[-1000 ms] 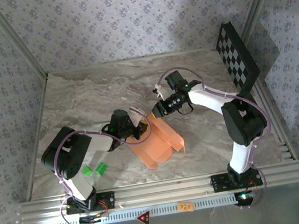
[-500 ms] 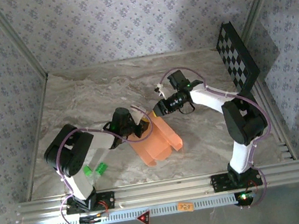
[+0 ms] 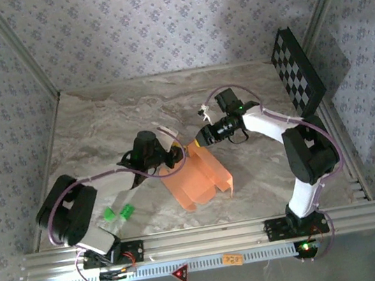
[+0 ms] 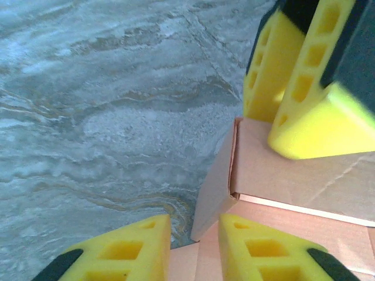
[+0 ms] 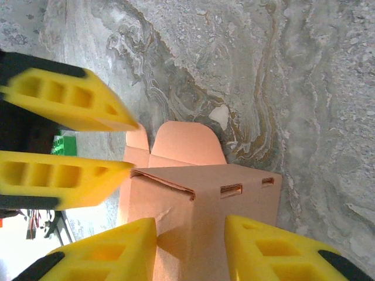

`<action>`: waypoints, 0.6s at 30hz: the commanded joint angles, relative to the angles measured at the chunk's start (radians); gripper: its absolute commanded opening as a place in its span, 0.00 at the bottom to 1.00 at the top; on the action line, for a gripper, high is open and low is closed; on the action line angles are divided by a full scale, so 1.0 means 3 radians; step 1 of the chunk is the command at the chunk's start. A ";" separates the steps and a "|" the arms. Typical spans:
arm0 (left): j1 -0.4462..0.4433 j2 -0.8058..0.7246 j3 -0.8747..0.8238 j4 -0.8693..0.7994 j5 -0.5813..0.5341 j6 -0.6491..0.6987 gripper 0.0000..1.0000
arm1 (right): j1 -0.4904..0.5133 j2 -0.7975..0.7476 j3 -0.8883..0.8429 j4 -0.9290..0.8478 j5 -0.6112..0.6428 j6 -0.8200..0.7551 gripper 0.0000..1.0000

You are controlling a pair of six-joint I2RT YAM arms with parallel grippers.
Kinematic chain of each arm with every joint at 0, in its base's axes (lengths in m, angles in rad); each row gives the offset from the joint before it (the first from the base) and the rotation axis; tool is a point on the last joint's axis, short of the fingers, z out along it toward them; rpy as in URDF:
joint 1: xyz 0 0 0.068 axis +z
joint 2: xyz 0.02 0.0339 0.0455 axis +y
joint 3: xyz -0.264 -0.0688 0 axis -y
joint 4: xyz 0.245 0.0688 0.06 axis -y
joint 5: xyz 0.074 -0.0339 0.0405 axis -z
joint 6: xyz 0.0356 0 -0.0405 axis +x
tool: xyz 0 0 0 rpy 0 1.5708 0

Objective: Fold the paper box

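Note:
The salmon-orange paper box (image 3: pixel 197 178) stands half-formed in the middle of the table, with its flaps open toward the near edge. My right gripper (image 3: pixel 198 141) holds its far upper corner. In the right wrist view the box (image 5: pixel 199 205) sits between the jaws of that gripper (image 5: pixel 190 249), with both pads against its creased corner. My left gripper (image 3: pixel 178 157) is at the box's left side. In the left wrist view this gripper (image 4: pixel 193 246) is open, and a loose side flap of the box (image 4: pixel 293 175) stands free in the gap. The right gripper's yellow fingers (image 4: pixel 304 76) rest on the panel above.
Two small green pieces (image 3: pixel 118 213) lie near the left arm's base. A black-and-white checkerboard panel (image 3: pixel 297 71) leans at the back right wall. The aluminium rail (image 3: pixel 202 237) runs along the near edge. Bare marble table (image 3: pixel 100 125) lies to the left and behind.
My left gripper's jaws have parted and let go of the side flap, and the left arm's elbow has swung out to the left. The right gripper has stayed at the box's corner.

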 commanded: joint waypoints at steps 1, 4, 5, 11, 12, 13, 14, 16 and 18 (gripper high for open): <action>0.0032 -0.0189 0.0185 -0.0540 -0.0044 -0.0039 0.31 | -0.0021 -0.0138 -0.0033 -0.0168 0.0037 -0.0063 0.39; 0.0042 -0.0234 0.0386 -0.0864 -0.0032 -0.0045 0.34 | -0.0016 -0.0230 -0.0026 -0.0173 0.0089 -0.0042 0.41; 0.0042 -0.0212 0.0495 -0.1000 -0.0001 -0.0035 0.34 | -0.0016 -0.0264 -0.0025 -0.0177 0.0107 -0.0034 0.42; 0.0047 0.0074 0.1140 -0.1616 0.0210 0.0000 0.37 | -0.0021 -0.0496 -0.0048 -0.0252 0.0261 -0.0008 0.44; 0.0047 0.0136 0.1232 -0.1682 0.0257 0.0004 0.38 | -0.0017 -0.0545 -0.0057 -0.0269 0.0292 -0.0003 0.45; 0.0045 0.0189 0.1314 -0.1743 0.0304 0.0008 0.38 | -0.0019 -0.0593 -0.0065 -0.0282 0.0326 0.0007 0.45; 0.0047 0.0257 0.1403 -0.1806 0.0375 0.0018 0.39 | -0.0017 -0.0653 -0.0088 -0.0304 0.0372 0.0023 0.45; 0.0040 0.0391 0.1578 -0.1935 0.0504 0.0036 0.40 | -0.0013 -0.0798 -0.0137 -0.0345 0.0483 0.0067 0.45; 0.0039 0.0539 0.1742 -0.2062 0.0616 0.0061 0.41 | 0.0013 -0.0980 -0.0230 -0.0374 0.0599 0.0132 0.44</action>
